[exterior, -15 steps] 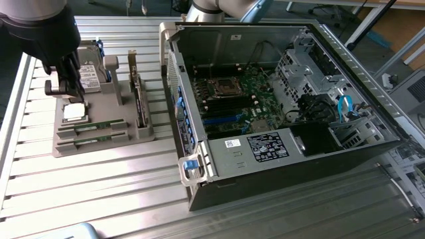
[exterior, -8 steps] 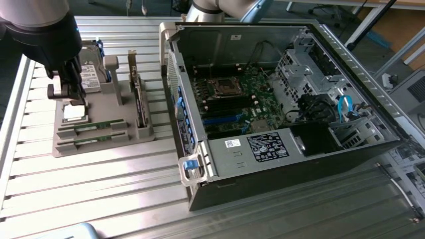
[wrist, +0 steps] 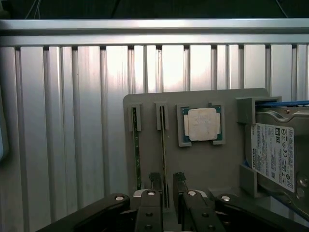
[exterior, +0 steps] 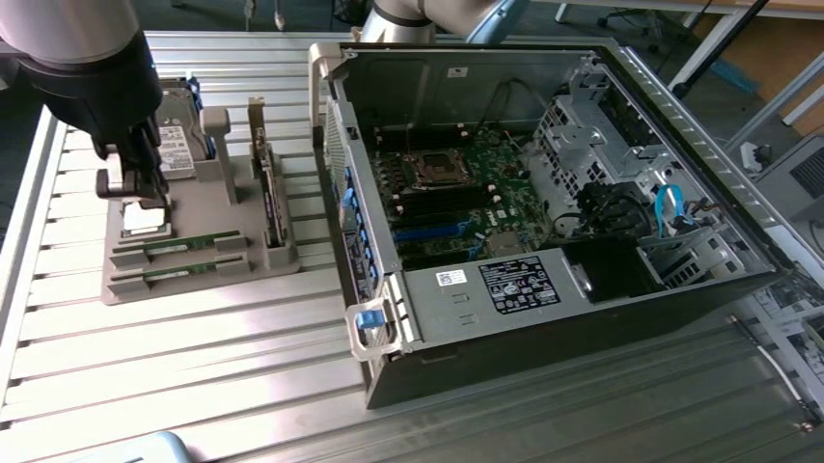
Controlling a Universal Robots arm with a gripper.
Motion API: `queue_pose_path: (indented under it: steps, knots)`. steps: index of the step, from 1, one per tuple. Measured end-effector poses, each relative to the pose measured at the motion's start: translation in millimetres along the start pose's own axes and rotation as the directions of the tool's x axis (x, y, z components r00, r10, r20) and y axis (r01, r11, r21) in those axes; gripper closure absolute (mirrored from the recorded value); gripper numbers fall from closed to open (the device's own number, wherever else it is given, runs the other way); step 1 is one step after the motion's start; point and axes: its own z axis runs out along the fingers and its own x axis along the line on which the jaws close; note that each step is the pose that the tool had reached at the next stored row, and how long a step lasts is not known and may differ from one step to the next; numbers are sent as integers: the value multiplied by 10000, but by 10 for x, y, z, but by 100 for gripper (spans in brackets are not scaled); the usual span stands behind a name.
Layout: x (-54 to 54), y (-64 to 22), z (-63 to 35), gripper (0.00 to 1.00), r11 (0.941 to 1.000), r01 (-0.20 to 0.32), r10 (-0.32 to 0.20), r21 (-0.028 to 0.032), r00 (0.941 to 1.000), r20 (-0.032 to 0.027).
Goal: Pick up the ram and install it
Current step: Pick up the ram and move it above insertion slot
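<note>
Wrist view: the gripper [wrist: 167, 181] stands part open, one fingertip on each side of the ram [wrist: 164, 150]. The ram sits on edge in the gray holder [wrist: 203, 164], likely so its flat faces can be pinched. A second stick [wrist: 136, 154] lies just beside, and the CPU chip [wrist: 202, 124] beyond.

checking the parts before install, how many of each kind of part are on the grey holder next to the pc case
ram sticks: 2
cpu chip: 1
hard drive: 1
expansion card: 1
total: 5
</note>
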Motion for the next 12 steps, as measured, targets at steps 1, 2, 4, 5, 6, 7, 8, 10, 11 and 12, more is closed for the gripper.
queue_pose_path:
  steps: [1,2,4,5,6,7,8,10,11,12]
  knots:
    - [0,0,9,76,10000,0,0,0,10000,0]
    - [0,0,18,76,10000,0,0,0,10000,0]
    - [1,0,35,76,10000,0,0,0,10000,0]
    - [1,-1,47,76,10000,0,0,1,10000,0]
    - [1,-1,56,76,10000,0,0,0,10000,0]
    - [2,-1,66,76,10000,0,0,1,10000,0]
    - [2,-1,76,76,10000,0,0,1,10000,1]
    - [2,-1,95,76,10000,0,0,0,10000,0]
    - [3,-1,104,76,10000,0,0,0,10000,0]
    - [3,-1,113,76,10000,0,0,0,10000,0]
